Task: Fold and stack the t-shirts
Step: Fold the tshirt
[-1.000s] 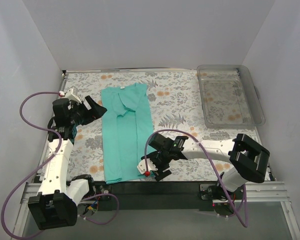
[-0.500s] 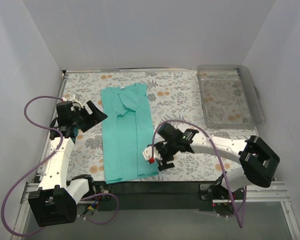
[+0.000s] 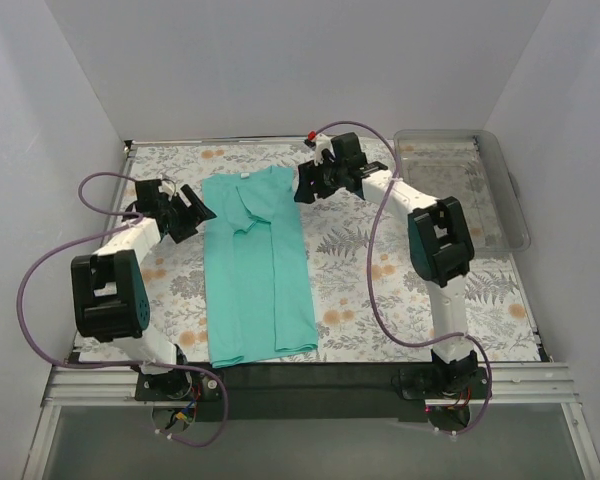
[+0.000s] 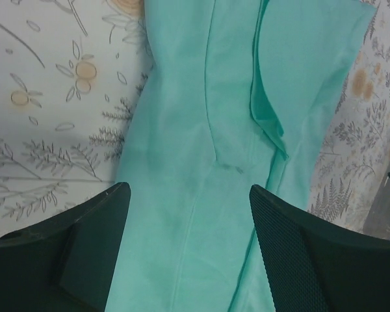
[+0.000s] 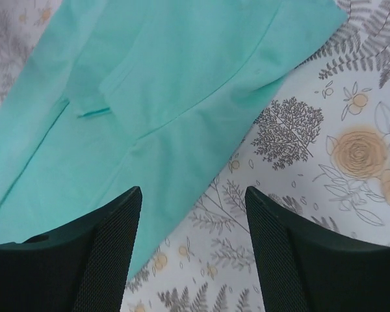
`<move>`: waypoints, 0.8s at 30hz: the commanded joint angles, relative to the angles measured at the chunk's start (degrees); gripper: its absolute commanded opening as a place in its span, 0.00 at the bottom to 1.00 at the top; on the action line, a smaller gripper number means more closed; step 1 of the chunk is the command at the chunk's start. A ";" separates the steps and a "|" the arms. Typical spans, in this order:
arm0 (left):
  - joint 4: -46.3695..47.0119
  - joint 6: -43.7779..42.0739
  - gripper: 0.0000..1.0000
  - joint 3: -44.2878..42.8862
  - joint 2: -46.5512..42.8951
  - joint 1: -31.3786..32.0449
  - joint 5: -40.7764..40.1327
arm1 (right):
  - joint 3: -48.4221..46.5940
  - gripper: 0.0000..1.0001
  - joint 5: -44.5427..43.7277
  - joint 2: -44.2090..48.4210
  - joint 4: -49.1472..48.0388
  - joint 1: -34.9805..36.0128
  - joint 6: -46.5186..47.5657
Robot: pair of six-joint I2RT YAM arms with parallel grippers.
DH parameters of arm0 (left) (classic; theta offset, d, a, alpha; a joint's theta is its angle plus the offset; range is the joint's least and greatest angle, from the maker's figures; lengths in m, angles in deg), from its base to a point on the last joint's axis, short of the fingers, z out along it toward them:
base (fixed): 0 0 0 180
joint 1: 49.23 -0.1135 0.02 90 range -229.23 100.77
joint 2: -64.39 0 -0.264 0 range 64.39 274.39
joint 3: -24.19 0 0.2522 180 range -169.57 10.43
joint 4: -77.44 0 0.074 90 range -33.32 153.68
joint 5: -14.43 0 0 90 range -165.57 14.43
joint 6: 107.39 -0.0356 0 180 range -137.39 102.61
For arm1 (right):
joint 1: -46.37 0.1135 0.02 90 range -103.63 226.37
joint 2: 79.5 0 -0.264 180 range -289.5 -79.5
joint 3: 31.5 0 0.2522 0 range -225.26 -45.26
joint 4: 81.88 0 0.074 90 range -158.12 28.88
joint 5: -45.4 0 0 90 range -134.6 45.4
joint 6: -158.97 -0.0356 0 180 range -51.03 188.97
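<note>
**Overhead and wrist views.** The plain teal-green soft cloth short-sleeved t-shirt [image 3: 255, 270] lies flat, folded into a long narrow strip. It runs from the far middle of the flower-printed table cover [image 3: 370, 250] to its near edge, well apart from the clear plastic rectangular tray [image 3: 450, 195] at far right. The left gripper [image 3: 192, 215] hovers at the shirt's far left edge and the right gripper [image 3: 305, 185] at its far right corner. Both have jaws spread wide with nothing between them, and contact with the cloth cannot be judged.
</note>
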 commanded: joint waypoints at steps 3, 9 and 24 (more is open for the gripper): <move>4.25 -1.41 0.67 -8.99 6.28 -0.64 -0.34 | -12.55 0.57 -2.03 -10.72 -1.78 -0.08 -18.85; 3.11 -2.38 0.65 -14.62 14.10 -1.17 -0.43 | -20.56 0.53 -0.97 -19.78 -1.69 -0.35 -23.25; -1.73 -3.52 0.52 -32.55 34.22 -1.08 -3.25 | -22.85 0.43 1.31 -25.41 -1.69 -1.40 -26.95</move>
